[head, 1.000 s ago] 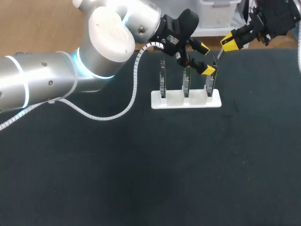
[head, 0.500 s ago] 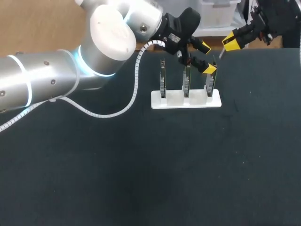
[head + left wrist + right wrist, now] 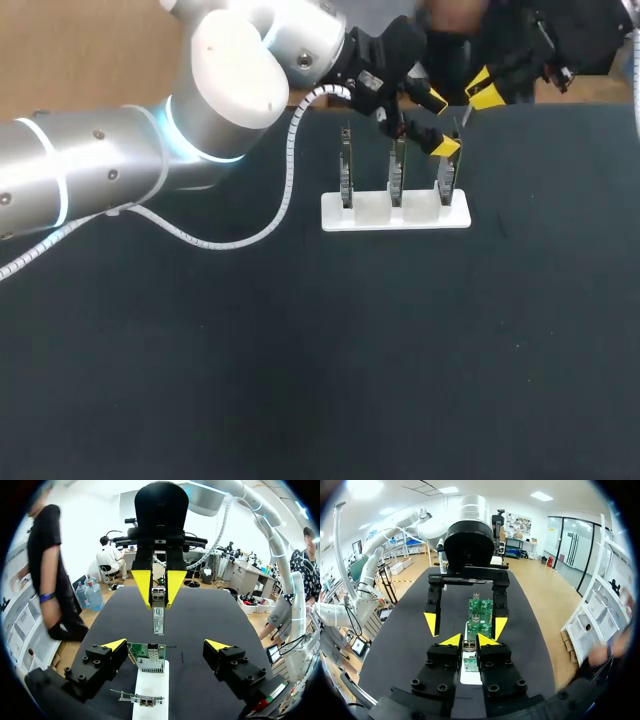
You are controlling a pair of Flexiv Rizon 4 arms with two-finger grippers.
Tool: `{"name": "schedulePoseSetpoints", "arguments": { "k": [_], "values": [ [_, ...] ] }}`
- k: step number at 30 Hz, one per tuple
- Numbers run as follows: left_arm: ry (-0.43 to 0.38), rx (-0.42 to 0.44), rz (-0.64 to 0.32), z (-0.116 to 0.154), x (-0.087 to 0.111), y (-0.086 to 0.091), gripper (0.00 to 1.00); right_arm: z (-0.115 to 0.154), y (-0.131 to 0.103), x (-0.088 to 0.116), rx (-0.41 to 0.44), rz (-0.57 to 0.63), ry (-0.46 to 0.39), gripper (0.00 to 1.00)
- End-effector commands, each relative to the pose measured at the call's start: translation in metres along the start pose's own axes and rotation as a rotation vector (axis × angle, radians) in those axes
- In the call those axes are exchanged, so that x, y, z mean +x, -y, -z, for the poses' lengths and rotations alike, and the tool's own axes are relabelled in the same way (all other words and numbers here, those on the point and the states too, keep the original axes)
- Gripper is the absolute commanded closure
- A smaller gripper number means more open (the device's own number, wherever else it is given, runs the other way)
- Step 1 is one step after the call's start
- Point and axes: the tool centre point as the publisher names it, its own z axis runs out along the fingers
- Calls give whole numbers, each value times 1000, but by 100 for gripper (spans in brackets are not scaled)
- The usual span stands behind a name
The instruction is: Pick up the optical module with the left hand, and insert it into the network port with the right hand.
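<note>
The optical module (image 3: pixel 158 614), a slim silver bar, hangs downward in my right gripper (image 3: pixel 158 586), which is shut on its upper end. In the head view that right gripper (image 3: pixel 484 92) hovers over the table's far edge with the module (image 3: pixel 466 114) below its tips. In its own view, the right gripper (image 3: pixel 470 641) is pinched on the module (image 3: pixel 469 646). My left gripper (image 3: pixel 438 124) stands wide open and empty, straddling the rightmost of three upright green boards (image 3: pixel 446 178). From its wrist, the left gripper (image 3: pixel 166 645) spans the nearest board (image 3: pixel 148 656), whose network port faces up.
A white holder (image 3: pixel 395 213) carries the three boards in a row at the far middle of the black table. The left arm's white cable (image 3: pixel 283 205) loops down beside the holder. Dark tabletop stretches in front of the holder.
Both arms have hardly moved; the right gripper with the module edged slightly to the left. Neither gripper's jaws changed.
</note>
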Motion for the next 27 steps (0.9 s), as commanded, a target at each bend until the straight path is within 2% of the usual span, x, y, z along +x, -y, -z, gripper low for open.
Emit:
{"name": "schedulePoseSetpoints", "arguments": {
  "k": [1,20,27],
  "values": [
    [-6,2,2,-1,-1,-1,0,-5,2,-2,1,5,-26,100],
    [-6,2,2,-1,-1,-1,0,-17,8,2,3,23,-130,100],
    [-6,2,2,-1,-1,-1,0,-20,11,2,8,24,-135,100]
  ]
}}
